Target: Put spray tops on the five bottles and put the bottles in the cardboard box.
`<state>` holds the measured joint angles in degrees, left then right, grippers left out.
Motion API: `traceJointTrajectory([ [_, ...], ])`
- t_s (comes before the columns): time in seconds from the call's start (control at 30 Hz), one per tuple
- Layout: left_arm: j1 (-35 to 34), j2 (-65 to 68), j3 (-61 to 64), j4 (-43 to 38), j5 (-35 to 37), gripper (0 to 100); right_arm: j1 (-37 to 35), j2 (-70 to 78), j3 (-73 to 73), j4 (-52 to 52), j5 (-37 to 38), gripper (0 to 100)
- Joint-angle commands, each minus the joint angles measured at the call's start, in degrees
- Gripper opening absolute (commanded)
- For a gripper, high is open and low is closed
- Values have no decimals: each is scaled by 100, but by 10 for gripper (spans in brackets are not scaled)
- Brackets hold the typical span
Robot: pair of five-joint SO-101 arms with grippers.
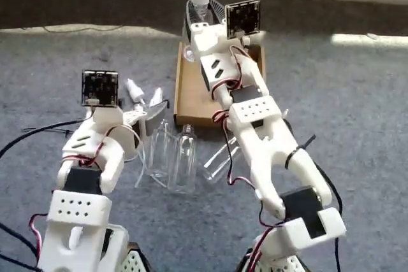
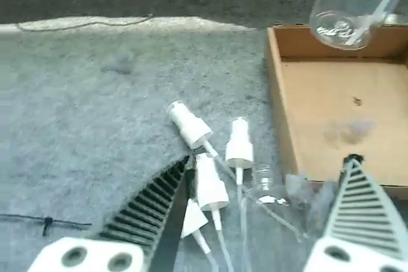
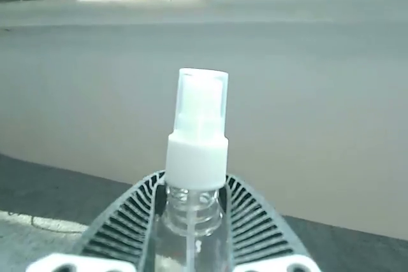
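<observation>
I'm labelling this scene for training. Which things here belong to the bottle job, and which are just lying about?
Job: capped bottle in the right hand; uncapped bottles; loose spray tops; cardboard box.
Lying about: thin cable; small black tie.

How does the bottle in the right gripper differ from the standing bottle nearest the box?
The gripped bottle has a spray top; the standing bottle has none. The gripped bottle hangs above the cardboard box; the standing bottle rests on carpet. Both are clear and upright.
</observation>
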<state>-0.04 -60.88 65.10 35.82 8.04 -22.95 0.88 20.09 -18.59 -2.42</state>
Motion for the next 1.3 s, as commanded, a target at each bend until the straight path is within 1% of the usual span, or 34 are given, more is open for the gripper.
traceJointTrajectory([
  [0.0,-629,-347,400,26,9,322,84,435,-92,-857,-9,5],
  [0.2,-945,-356,690,18,9,322,119,1596,-321,-1253,0,5],
  [0.3,-954,-347,690,18,9,322,127,1921,-585,-1499,0,5],
  [0.5,-963,-347,690,18,9,322,136,2475,-1156,-1534,9,5],
  [0.63,-963,-347,690,18,9,322,224,2967,-1719,-1534,404,5],
  [0.73,-963,-347,699,18,9,322,233,3301,-2053,-1543,475,5],
  [0.83,-963,-347,699,18,9,322,215,3503,-2202,-1552,475,5],
  [1.0,-963,-347,699,18,9,322,233,3618,-2185,-2281,475,5],
  [1.27,-963,-347,699,18,9,322,224,3609,-1912,-2264,484,5],
])
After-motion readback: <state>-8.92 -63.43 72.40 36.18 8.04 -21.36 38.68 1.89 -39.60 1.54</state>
